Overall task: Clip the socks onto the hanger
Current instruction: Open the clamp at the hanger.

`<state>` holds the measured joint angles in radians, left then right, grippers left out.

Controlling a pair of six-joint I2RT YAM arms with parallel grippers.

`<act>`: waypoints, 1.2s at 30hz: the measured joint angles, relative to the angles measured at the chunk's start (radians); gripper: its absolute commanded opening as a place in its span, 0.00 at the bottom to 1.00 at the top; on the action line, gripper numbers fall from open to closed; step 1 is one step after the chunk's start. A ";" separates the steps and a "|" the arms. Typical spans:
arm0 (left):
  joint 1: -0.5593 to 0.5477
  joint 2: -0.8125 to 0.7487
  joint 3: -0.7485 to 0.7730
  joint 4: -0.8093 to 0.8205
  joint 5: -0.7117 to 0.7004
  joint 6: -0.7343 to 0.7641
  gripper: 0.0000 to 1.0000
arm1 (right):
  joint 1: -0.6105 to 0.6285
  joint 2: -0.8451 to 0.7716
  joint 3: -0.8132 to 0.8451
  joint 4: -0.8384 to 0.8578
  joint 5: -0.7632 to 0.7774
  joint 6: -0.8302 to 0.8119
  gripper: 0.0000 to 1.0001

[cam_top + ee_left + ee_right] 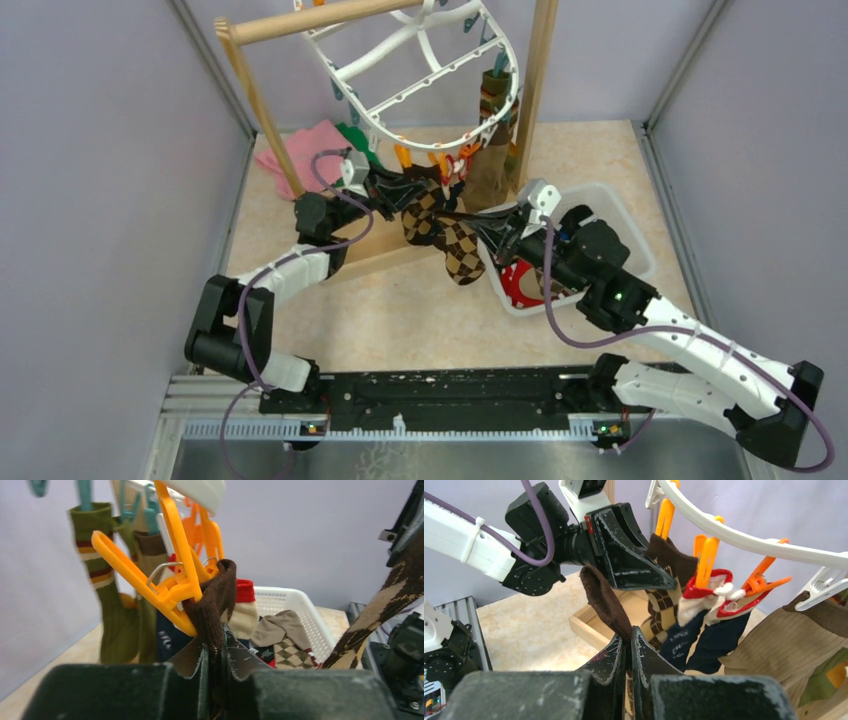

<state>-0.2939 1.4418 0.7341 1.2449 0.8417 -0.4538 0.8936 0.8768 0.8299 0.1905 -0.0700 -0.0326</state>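
We see the hanger (744,539) tilted on a wooden rack (320,20) at 12 o'clock of the table in the top view. Two argyle socks droop below the hanger's near rim, one held by each arm.

The left gripper (216,642) is narrow, its fingers pinching one sock's brown cuff. The cuff stands up from the fingers and touches the lower lip of an orange clip (167,587), whose jaws gape beside it. We cannot tell whether the cuff sits inside the clip. The right gripper (628,635) is pressed shut on the brown cuff of the other sock, at 3 o'clock of the left one in the top view.

The rim here is crowded. In the right wrist view a red-and-white sock (704,592) and a navy sock (714,640) hang from orange clips just at 3 o'clock of the cuff. A tan ribbed sock (784,640) hangs beyond them. In the left wrist view an olive striped sock (107,605) hangs from a teal clip at 9 o'clock of the orange clip.

A white basket (287,599) with more socks lies at 3 o'clock of the argyle socks, under the right arm. A pink cloth (305,150) and a green cloth (355,135) lie at 10 o'clock, behind the rack's left post.
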 measured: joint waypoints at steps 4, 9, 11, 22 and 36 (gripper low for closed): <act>-0.111 0.032 0.047 -0.030 -0.020 0.078 0.07 | 0.000 -0.071 0.000 -0.055 0.027 -0.019 0.00; -0.232 0.129 0.138 -0.042 -0.062 0.144 0.07 | 0.000 -0.190 0.002 -0.134 0.107 -0.054 0.00; -0.275 0.185 0.190 -0.042 -0.100 0.169 0.07 | 0.000 -0.231 0.003 -0.156 0.150 -0.066 0.00; -0.467 0.556 0.571 -0.033 -0.442 0.343 0.07 | 0.000 -0.375 0.023 -0.250 0.378 -0.107 0.00; -0.499 0.676 0.623 0.072 -0.618 0.434 0.66 | 0.000 -0.385 0.023 -0.289 0.428 -0.113 0.00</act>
<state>-0.7925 2.1178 1.3567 1.3170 0.2234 -0.0196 0.8932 0.4919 0.8528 -0.0982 0.3584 -0.1459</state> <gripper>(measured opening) 0.538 0.012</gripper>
